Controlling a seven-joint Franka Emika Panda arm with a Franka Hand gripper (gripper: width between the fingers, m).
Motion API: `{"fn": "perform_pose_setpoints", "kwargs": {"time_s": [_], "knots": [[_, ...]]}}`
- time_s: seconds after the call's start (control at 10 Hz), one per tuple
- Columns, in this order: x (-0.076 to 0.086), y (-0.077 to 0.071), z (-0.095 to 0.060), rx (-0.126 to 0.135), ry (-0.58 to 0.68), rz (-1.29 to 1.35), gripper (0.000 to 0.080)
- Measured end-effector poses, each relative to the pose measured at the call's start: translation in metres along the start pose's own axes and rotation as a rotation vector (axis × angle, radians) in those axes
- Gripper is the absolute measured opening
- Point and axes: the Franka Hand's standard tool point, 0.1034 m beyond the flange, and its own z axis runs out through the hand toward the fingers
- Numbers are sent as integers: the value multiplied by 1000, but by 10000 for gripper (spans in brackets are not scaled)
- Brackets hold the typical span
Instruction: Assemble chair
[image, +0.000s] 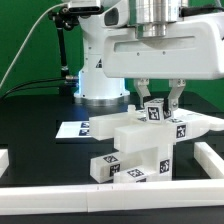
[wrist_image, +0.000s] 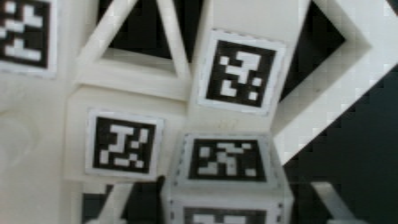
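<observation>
**Chair build: jaws closed on a tagged upright piece**

The chair parts (image: 135, 150) sit clustered on the black table (image: 40, 110), close to the table edge nearest the exterior camera, where the low white rail (image: 110, 195) runs, and toward the exterior view's right. The markings are square black-and-white tags (image: 155, 111) with blocky patterns, nothing I can read as text. The exterior view shows the jaws parted, one on each side of a tagged upright piece on top of the cluster. They grip it. It also shows the marker board (image: 80, 128) lying flat beside the parts, farther from that edge. The wrist view is a close-up: chair parts (wrist_image: 134, 100) carrying several tags (wrist_image: 238, 68), a bit blurry.
</observation>
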Motion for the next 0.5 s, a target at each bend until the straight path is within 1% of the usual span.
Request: {"fn": "perform_pose_setpoints", "kwargs": {"time_s": [0.2,0.4,0.5], "knots": [[1,1,0,12,-15,60,284],[2,0,0,30,-35,159,284],[1,0,0,30,-35,155,284]]}}
